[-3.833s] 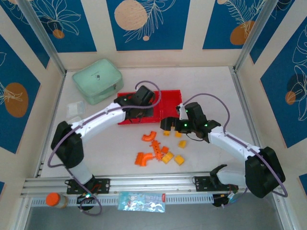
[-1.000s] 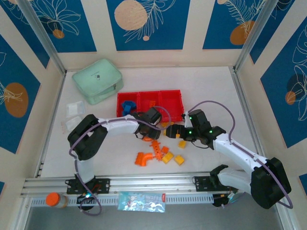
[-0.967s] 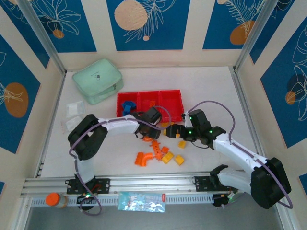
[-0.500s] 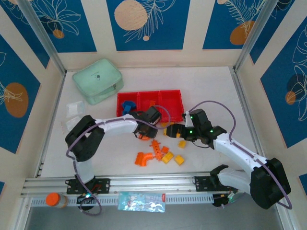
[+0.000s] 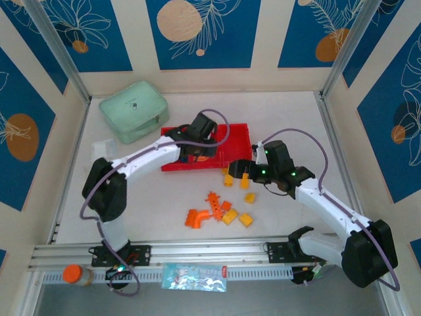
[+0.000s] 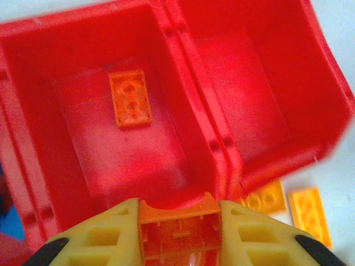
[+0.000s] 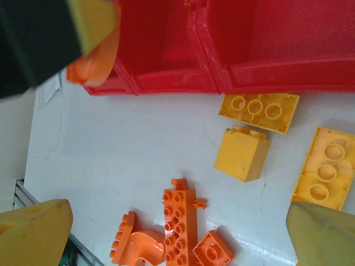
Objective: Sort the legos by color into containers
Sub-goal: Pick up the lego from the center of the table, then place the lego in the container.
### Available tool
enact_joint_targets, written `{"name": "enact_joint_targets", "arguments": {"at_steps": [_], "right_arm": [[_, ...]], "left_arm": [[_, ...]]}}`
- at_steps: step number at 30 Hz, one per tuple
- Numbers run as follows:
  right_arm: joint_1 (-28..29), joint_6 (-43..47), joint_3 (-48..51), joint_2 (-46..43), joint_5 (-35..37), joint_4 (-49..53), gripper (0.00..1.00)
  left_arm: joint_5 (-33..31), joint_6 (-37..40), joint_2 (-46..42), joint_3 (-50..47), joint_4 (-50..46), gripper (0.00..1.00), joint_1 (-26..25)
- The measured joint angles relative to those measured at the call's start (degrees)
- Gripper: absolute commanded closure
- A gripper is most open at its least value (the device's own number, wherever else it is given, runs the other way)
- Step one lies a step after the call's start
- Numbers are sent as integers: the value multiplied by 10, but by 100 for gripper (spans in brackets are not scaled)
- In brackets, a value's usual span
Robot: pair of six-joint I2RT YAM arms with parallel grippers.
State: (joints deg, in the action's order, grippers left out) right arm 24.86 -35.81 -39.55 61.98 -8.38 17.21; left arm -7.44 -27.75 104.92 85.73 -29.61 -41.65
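Left gripper [image 6: 178, 209] is clamped on an orange lego [image 6: 178, 233] over what seems the red tray's [image 6: 195, 113] middle compartment, where an orange plate [image 6: 130, 98] lies. Right gripper [image 7: 177, 215] gapes above loose legos [image 7: 242, 153] on the table [image 7: 111, 144]. The top view adds a mint-green case [image 5: 133, 110].

My left jaws pinch an orange lego [image 6: 178, 227] over the red tray [image 6: 191, 105]. Just ahead of them, a flat orange piece [image 6: 130, 98] lies in the tray's middle box. Between my wide right jaws, yellow blocks [image 7: 242, 152] and orange pieces [image 7: 178, 221] lie on the worktop beside the tray.
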Motion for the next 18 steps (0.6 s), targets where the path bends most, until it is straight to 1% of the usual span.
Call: {"name": "enact_joint_targets", "arguments": {"at_steps": [4,5,6,10,15,18], "right_arm": [[-5,2,0,1,0,0,1],[-6,2,0,1,0,0,1],[-7,2,0,2,0,0,1],[-9,4,0,9,0,0,1],[-9,7,0,12,0,0,1],[-10,11,-1,13,0,1,1]], "left_arm": [[3,-23,67,42,8,70,31],[4,-28,79,49,8,68,36],[1,-30,95,63,5,64,40],[-1,-38,148,132,-9,56,44],[0,-38,155,155,-15,49,44],[5,-37,154,153,-18,49,44]]}}
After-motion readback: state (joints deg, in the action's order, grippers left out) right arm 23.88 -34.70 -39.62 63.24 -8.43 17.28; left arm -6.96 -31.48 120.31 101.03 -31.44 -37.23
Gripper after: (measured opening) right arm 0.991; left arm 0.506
